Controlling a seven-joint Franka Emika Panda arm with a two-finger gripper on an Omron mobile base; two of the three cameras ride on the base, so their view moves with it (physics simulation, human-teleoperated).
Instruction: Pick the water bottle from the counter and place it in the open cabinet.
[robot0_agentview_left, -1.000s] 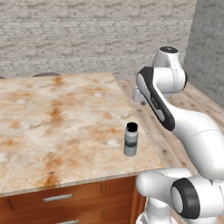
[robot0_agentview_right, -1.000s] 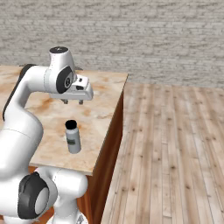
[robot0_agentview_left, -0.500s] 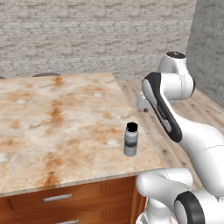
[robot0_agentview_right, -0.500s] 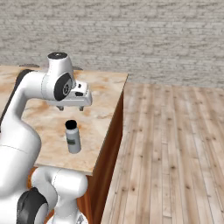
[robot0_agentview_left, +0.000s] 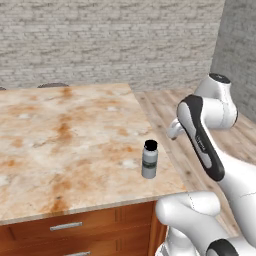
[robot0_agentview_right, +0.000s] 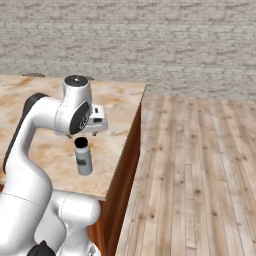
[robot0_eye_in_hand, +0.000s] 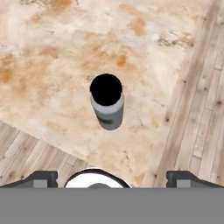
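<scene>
1. Because the water bottle (robot0_agentview_left: 149, 159) stands upright near the front right corner of the marble surface (robot0_agentview_left: 60, 135), close to both edges, the arm has room to come at it from above with nothing else in the way.
2. From the hand view, the bottle (robot0_eye_in_hand: 107, 102) sits almost centred between the two dark fingers (robot0_eye_in_hand: 42, 179), its black cap facing the camera; I would judge the hand is lined up over it on purpose, so a straight drop would bring a tip down either side of the cap.
3. The fingers stand wide apart, at opposite lower corners of that view, holding nothing; that spread looks ample to pass over the cylinder.
4. In the right base view the gripper (robot0_agentview_right: 97, 121) hangs close to the bottle (robot0_agentview_right: 83, 156), not touching it, with the wrist bent so the hand points down at the surface (robot0_agentview_right: 117, 105).
5. In the left base view the hand is mostly hidden behind the arm's own forearm, so I cannot tell the gap from there.
6. The pick is not yet made: the bottle rests on the marble. The cabinet it is meant for lies outside what I can see from these angles.
7. Being so close to the corner, a nudge on the way down could tip the bottle toward the wooden floor (robot0_agentview_right: 200, 170).
</scene>
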